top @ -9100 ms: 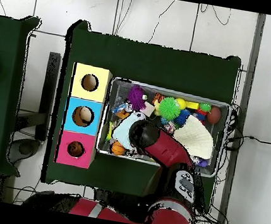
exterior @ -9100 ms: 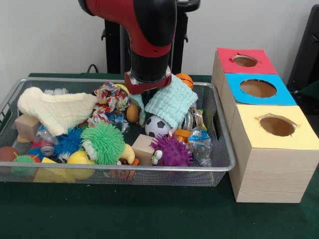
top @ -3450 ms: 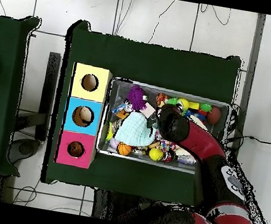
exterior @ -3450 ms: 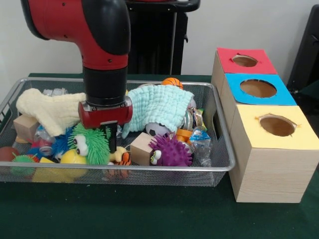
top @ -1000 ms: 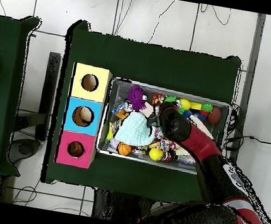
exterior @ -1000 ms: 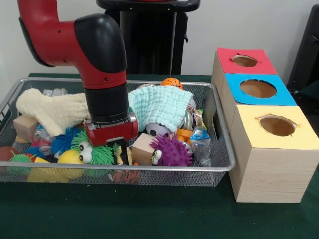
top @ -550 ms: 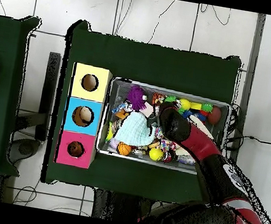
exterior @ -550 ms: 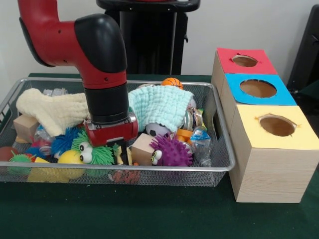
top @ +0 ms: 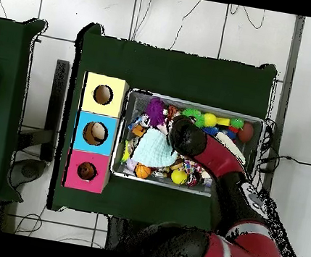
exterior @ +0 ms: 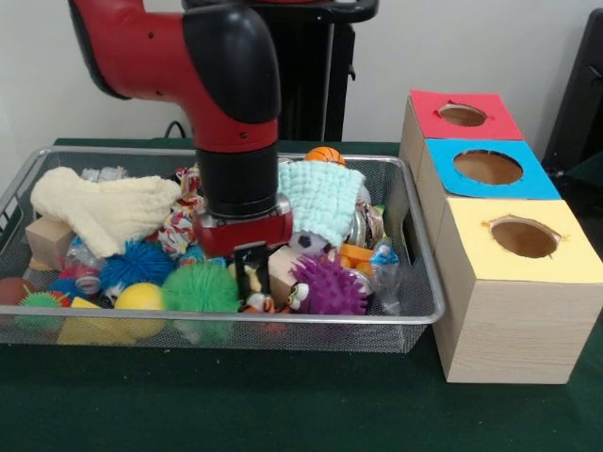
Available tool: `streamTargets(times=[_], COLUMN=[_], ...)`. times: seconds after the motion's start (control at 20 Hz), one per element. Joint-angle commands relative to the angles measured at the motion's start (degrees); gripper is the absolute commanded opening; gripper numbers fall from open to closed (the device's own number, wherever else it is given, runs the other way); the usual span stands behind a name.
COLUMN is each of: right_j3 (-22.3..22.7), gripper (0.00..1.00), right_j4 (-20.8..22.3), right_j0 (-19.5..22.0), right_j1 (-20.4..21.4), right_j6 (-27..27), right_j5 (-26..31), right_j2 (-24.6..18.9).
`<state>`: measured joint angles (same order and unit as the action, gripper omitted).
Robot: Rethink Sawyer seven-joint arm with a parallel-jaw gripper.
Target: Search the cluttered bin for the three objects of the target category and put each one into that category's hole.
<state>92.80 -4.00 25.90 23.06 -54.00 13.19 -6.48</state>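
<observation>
The wire mesh bin (exterior: 283, 318) is full of toys and also shows in the overhead view (top: 199, 103). My gripper (exterior: 251, 275) hangs over the bin's front middle, between a green spiky ball (exterior: 200, 287) and a purple spiky ball (exterior: 328, 287). It is shut on a small orange tiger plush (exterior: 256, 294) with black stripes, which lies low in the clutter. In the overhead view the arm (top: 186, 136) hides the gripper. The red-topped hole (exterior: 462, 115) is at the far right and shows in the overhead view (top: 87, 171). No other plush animal shows.
A teal cloth (exterior: 320, 198) and a cream cloth (exterior: 104, 212) lie over the toys. The blue-topped hole (exterior: 488, 167) and yellow-topped hole (exterior: 524, 237) stand nearer than the red one. A wooden block (exterior: 49, 240) and a small basketball (exterior: 325, 155) lie in the bin.
The arm has moved to the bin's front middle. The tiger plush is still down in the clutter. The green spiky ball has settled lower at its left.
</observation>
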Motion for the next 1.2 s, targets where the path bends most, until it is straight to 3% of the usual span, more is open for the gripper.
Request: streamTargets(times=[0.05,0.95,1.2], right_j3=[0.00,-7.37,-7.72], gripper=[0.00,0.00,0.00], right_j4=[-5.06,-3.82,-4.41], right_j0=[-6.29,-15.94,-19.65], right_j1=[4.55,9.29,12.07], right_j6=[-18.72,-21.91,-27.14], right_j5=[16.17,32.18,38.88], right_j2=[6.07,17.17,21.00])
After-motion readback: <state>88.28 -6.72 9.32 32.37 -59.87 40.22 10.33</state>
